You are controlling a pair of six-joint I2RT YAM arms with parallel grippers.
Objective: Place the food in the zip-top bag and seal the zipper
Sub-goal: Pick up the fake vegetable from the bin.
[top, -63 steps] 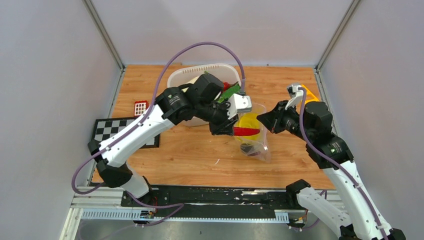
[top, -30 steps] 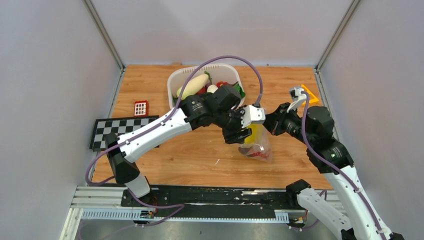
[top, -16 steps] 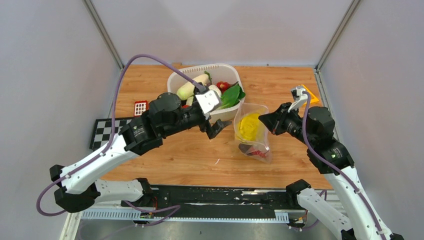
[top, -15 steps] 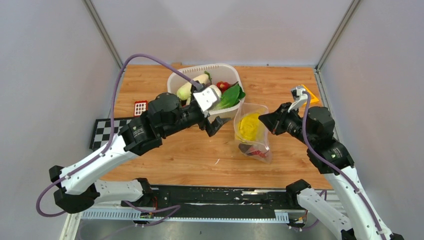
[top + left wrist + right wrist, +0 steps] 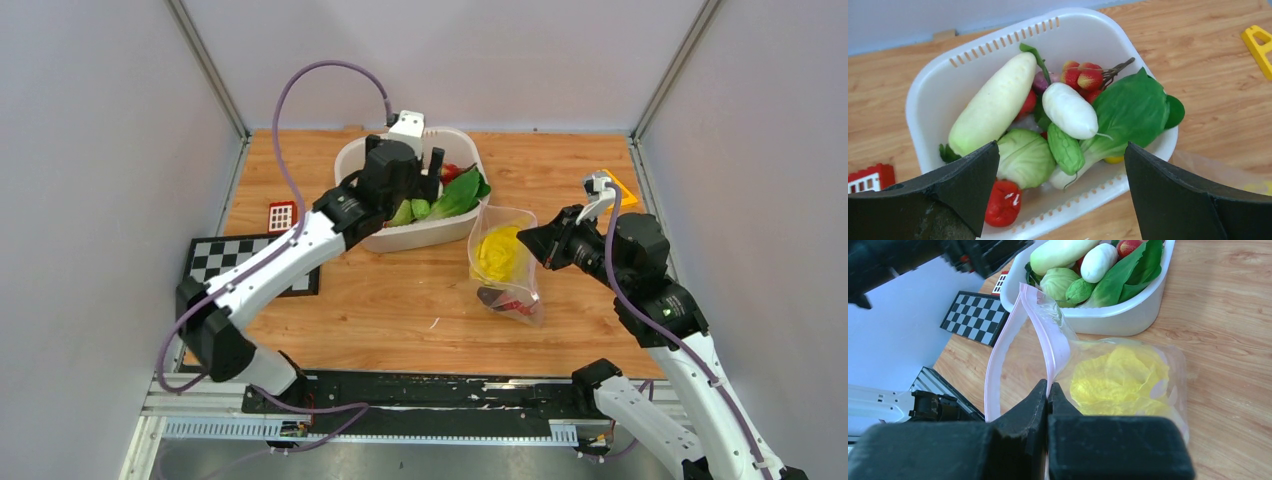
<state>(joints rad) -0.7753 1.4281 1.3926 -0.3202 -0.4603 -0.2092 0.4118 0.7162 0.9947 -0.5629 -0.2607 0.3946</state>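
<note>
The left gripper [image 5: 1060, 150], spread wide over the tub [image 5: 923, 102], should straddle the small radish [image 5: 1069, 111] squarely while the right gripper [image 5: 1047, 388] holds the bag [image 5: 1133, 371] open by its zipper [image 5: 1049, 335].

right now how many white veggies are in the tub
2. The long white radish lies diagonally in the white tub, by its slotted wall; a shorter white piece sits mid-tub, against the big green leaf. Others could be buried under the pile.
</note>
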